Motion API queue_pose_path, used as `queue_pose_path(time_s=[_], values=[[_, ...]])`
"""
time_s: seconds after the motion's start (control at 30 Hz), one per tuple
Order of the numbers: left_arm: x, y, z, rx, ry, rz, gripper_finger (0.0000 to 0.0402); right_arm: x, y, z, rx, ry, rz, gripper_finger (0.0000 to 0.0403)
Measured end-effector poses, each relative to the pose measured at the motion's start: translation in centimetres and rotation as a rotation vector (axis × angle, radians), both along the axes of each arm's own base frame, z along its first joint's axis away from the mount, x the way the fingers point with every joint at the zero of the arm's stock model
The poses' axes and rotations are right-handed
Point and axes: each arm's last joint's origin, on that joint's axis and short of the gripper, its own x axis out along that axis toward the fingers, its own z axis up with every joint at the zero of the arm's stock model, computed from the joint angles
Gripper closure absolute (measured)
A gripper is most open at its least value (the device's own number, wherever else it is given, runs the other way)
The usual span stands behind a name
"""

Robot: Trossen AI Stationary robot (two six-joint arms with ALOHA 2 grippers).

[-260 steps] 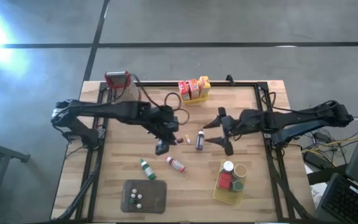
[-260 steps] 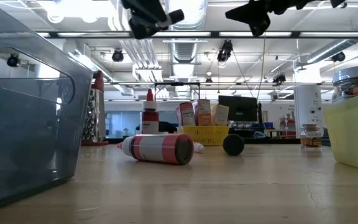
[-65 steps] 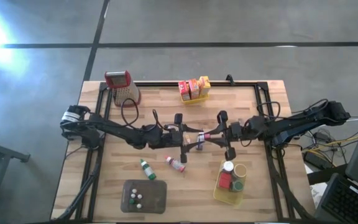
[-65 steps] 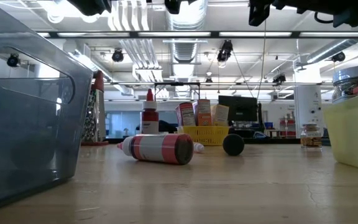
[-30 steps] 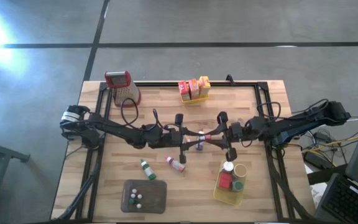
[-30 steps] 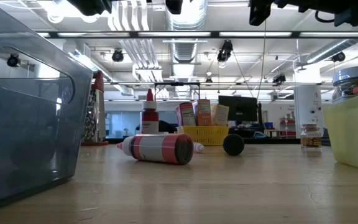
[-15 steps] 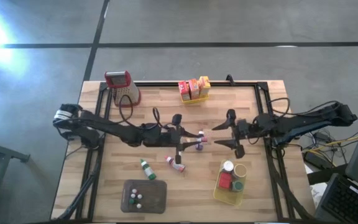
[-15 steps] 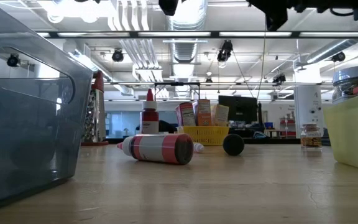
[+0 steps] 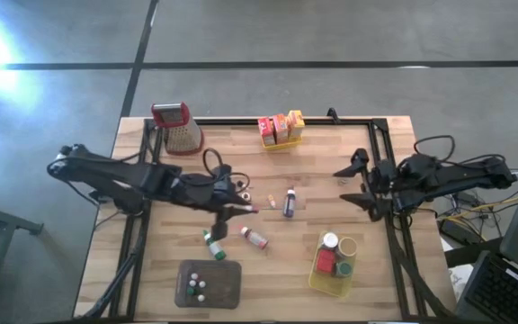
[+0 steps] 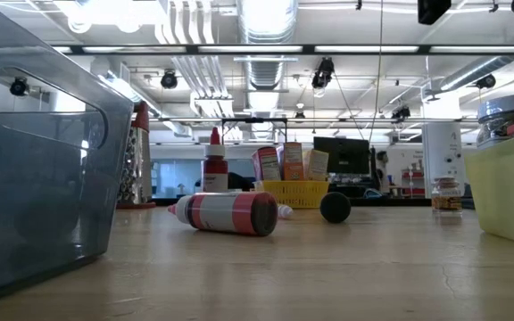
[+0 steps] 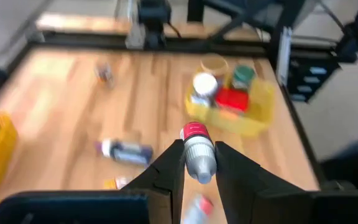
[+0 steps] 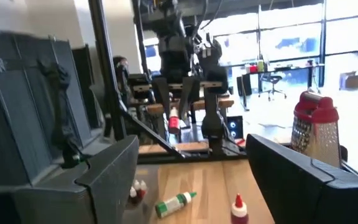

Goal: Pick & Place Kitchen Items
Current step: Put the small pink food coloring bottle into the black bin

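Note:
My left gripper (image 9: pixel 245 209) hovers left of the table's middle, shut on a small red bottle with a white cap (image 11: pixel 195 132). My right gripper (image 9: pixel 358 185) hangs open and empty near the table's right edge, fingers wide apart (image 12: pixel 194 177). On the wood lie a purple bottle (image 9: pixel 289 202), a red-and-white bottle (image 9: pixel 254 238) on its side (image 10: pixel 227 213), and a green-capped bottle (image 9: pixel 210 244). A yellow basket (image 9: pixel 316 277) holds jars and a red block. A grey tray (image 9: pixel 227 286) holds tiny bottles. My left gripper pinches the small bottle's white cap (image 11: pixel 199 163) between its two fingers (image 11: pixel 169 168), just behind the red body. The bottle lies along the fingers, and its red bottom end sticks out past the fingertips. It is lifted clear of the table.
A red-handled metal grater (image 9: pixel 179 127) stands at the far left corner. A second yellow basket with orange and yellow boxes (image 9: pixel 280 129) sits at the far edge. Two tiny items (image 9: pixel 271 198) lie near the middle. Bare wood shows between my right gripper and the purple bottle.
The two grippers stood close together over the table's middle with the small bottle between them. My right gripper has drawn back toward the right edge without it. My left gripper has risen, carrying the bottle.

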Motion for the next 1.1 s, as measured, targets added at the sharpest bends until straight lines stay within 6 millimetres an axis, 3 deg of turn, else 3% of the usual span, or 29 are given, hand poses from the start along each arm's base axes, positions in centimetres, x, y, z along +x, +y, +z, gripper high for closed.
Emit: queue_pose_path(time_s=[0.23, 0.4, 0.77, 1.1], values=[[-2.0, -1.9, 2.1, -0.02, 0.118, -0.057, 0.0321, -0.7, -0.1, 0.4, -0.02, -0.035, -0.001, 0.0085], [-2.7, -3.4, 2.2, -0.036, 0.187, -0.142, 0.0321, -0.6, -0.1, 0.3, -0.066, -0.035, -0.008, 0.007], [-3.2, -8.2, -1.4, 0.132, 0.358, -0.44, 0.0321, 0.1, 0.0, -0.1, -0.092, 0.0, -0.009, 0.0042], [-1.9, -11.1, -4.6, 0.184, 0.469, -0.502, 0.0321, 0.7, 0.1, -0.5, -0.097, 0.035, -0.007, 0.0065]])
